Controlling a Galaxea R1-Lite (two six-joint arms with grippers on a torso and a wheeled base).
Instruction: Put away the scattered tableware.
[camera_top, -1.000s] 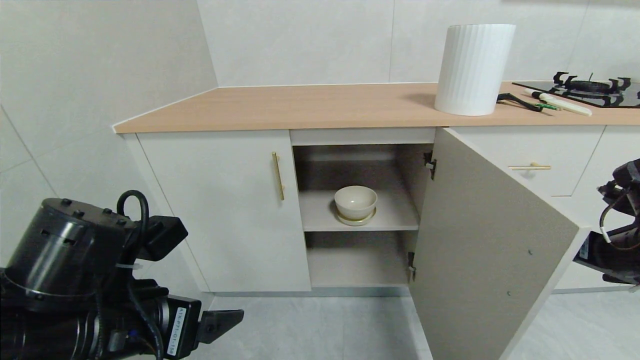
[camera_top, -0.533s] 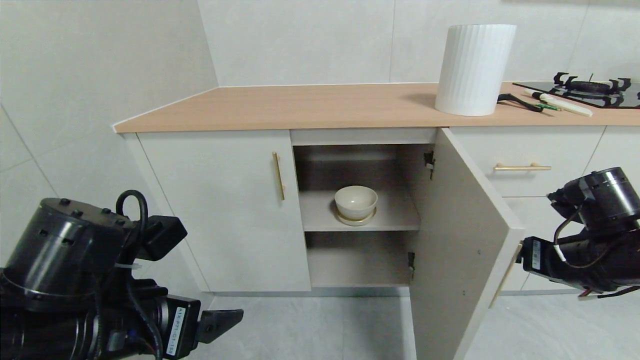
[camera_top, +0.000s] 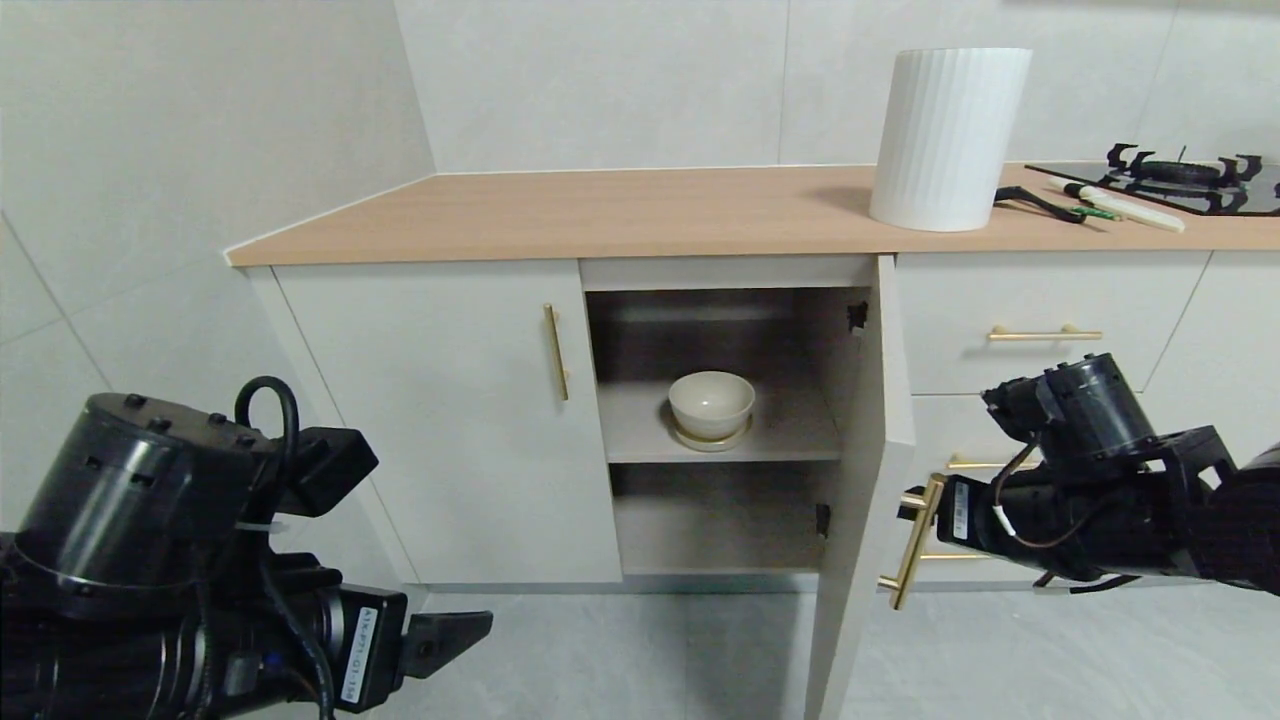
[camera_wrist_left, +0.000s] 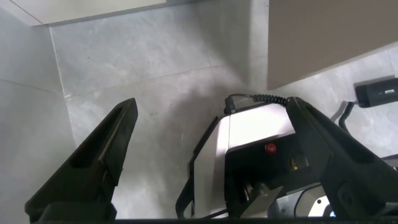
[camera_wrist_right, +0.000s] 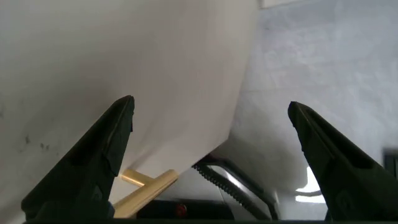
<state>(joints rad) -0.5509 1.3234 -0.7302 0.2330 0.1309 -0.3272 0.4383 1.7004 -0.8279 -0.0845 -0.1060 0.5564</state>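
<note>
At the outer face of the half-shut cupboard door, right gripper spread wide and empty, upright brass handle just beside its jaws; bowl on the upper shelf beyond the door, leftward; left gripper, likewise agape and empty, low over the floor, farther off.

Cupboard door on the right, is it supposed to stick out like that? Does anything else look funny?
Only the door stands out: it hangs half open, with the right gripper open by its gold handle. Inside, the bowl sits neatly on a small plate on the upper shelf. Nothing looks spilled or broken.
</note>
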